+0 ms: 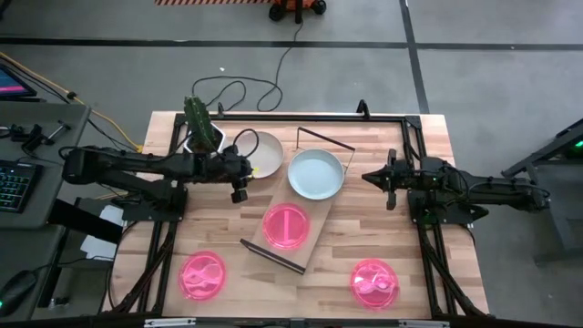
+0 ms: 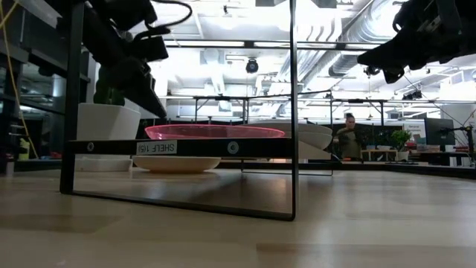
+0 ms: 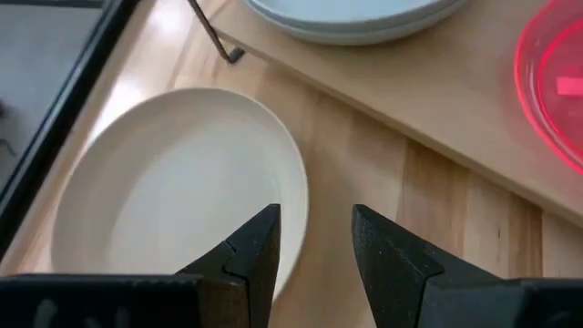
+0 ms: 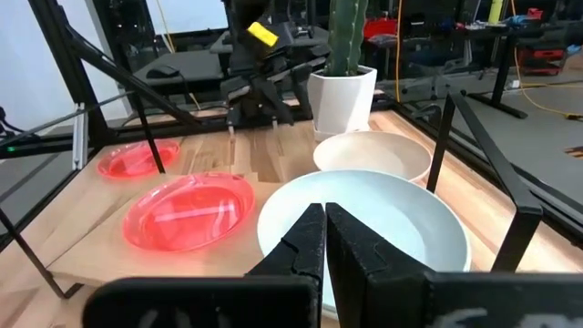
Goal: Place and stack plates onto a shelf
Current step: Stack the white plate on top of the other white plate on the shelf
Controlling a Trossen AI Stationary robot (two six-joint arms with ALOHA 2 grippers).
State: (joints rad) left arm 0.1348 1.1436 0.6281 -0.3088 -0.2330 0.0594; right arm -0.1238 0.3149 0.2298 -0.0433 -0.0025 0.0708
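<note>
I have the left gripper (image 3: 314, 251) hanging open and empty over the near rim of the cream plate (image 3: 173, 191), which lies on the table just beside the shelf (image 1: 321, 223) edge. The right gripper (image 4: 325, 239) waits shut near the pale plate (image 1: 316, 174) on the shelf.

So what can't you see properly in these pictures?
- Low view: the cream plate beyond the shelf is partly hidden by the board's edge.
- Left wrist view: the pink plate is cut off by the picture's edge.
- Low view: the person is too small.
</note>
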